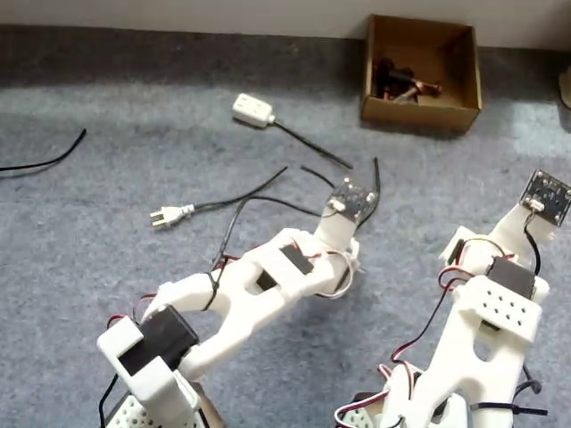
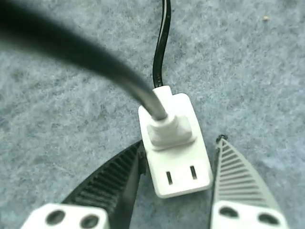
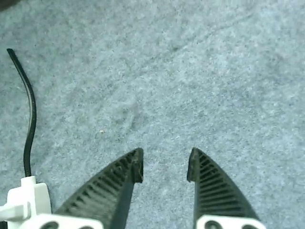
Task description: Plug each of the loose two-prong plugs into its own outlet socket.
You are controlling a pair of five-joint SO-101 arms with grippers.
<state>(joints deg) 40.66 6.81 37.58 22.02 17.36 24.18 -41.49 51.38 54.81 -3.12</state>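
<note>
The left gripper (image 2: 181, 142) is down over a white socket block (image 2: 176, 157) that lies flat on the grey carpeted surface (image 1: 80, 267). Its 2 fingers are spread to either side of the block. The dark finger (image 2: 114, 181) sits right against one long edge, and the pale finger (image 2: 236, 176) is just beside the other edge, with a sliver of carpet between. The block shows 2 slots at the end nearest the gripper and a white collar on top where a thick black cord meets it. A thinner black cord (image 2: 161, 43) runs away from its far end. Seen from above, that arm stretches out to the middle of the surface. Well apart from it lies a loose two-prong plug (image 1: 169, 215), its black cord trailing toward the arm. Farther back is a white outlet socket (image 1: 252, 109) with its own cord. The right gripper (image 3: 165, 152) hangs over the carpet with its fingers parted. Just beside one of them is a white fitting (image 3: 26, 198) on a black cord; I cannot tell whether it is a plug or a socket. A cardboard box (image 1: 415, 114) sits at the back.
</note>
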